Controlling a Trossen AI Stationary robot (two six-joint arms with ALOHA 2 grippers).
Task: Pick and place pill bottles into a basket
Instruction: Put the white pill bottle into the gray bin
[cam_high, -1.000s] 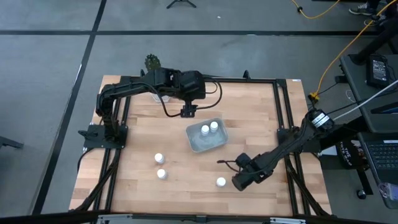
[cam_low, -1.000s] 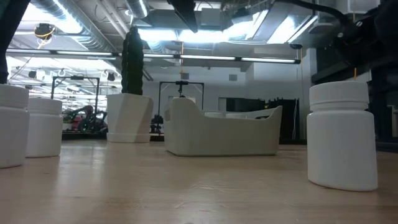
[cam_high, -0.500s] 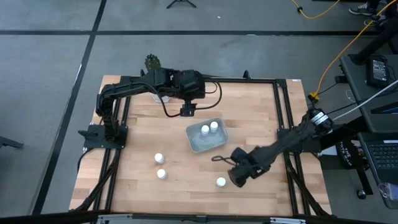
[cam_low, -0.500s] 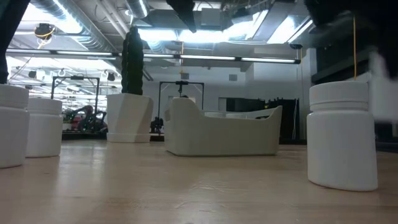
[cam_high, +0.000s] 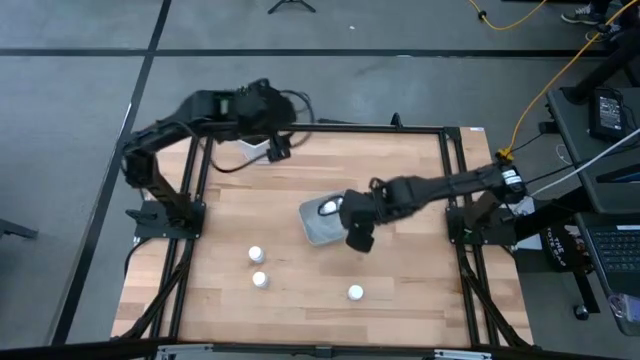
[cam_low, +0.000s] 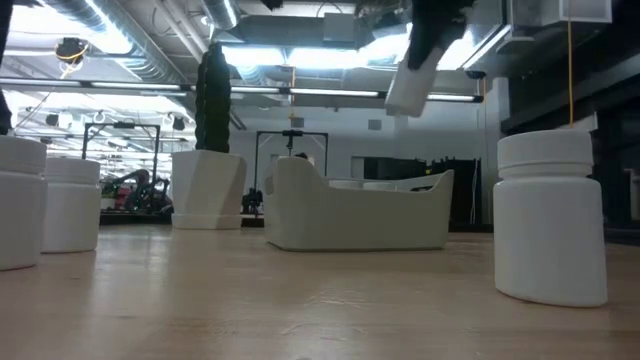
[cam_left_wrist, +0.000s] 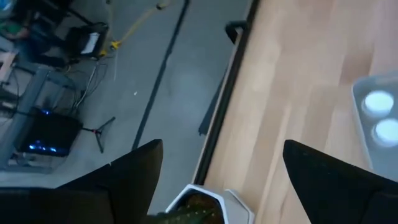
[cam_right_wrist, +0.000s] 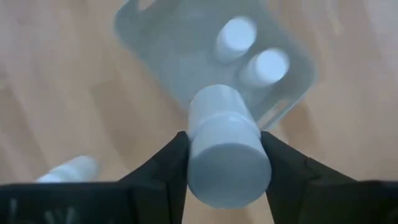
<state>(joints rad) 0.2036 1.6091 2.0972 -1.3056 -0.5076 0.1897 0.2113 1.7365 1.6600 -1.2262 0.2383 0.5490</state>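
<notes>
In the right wrist view we see the right gripper (cam_right_wrist: 225, 163) closed on a pill bottle (cam_right_wrist: 225, 149), its two dark fingers (cam_right_wrist: 163, 163) pressing the bottle's sides at the bottom centre of the frame. The held bottle is a plain white cylinder with a white cap, and its long axis runs away from the camera toward the basket (cam_right_wrist: 163, 45), which fills the upper middle of that frame. In the low view the same bottle (cam_low: 410, 82) hangs high in the upper centre, tilted off vertical, above the basket (cam_low: 358, 215). From the high view we place the right gripper (cam_high: 358, 222) at the centre of the frame, over the right edge of the pale blue-grey basket (cam_high: 315, 230). Two more white bottles stand upright inside the basket, caps up, side by side (cam_right_wrist: 254, 50). Three bottles stand upright on the wooden table (cam_high: 420, 170): two near each other at lower left (cam_high: 256, 255) and one at lower centre (cam_high: 355, 293). The left gripper (cam_high: 278, 148) is rising at the upper left of the table, beside the white hexagonal plant pot (cam_left_wrist: 208, 202); its dark fingers (cam_left_wrist: 134, 171) are spread wide with nothing between them.
</notes>
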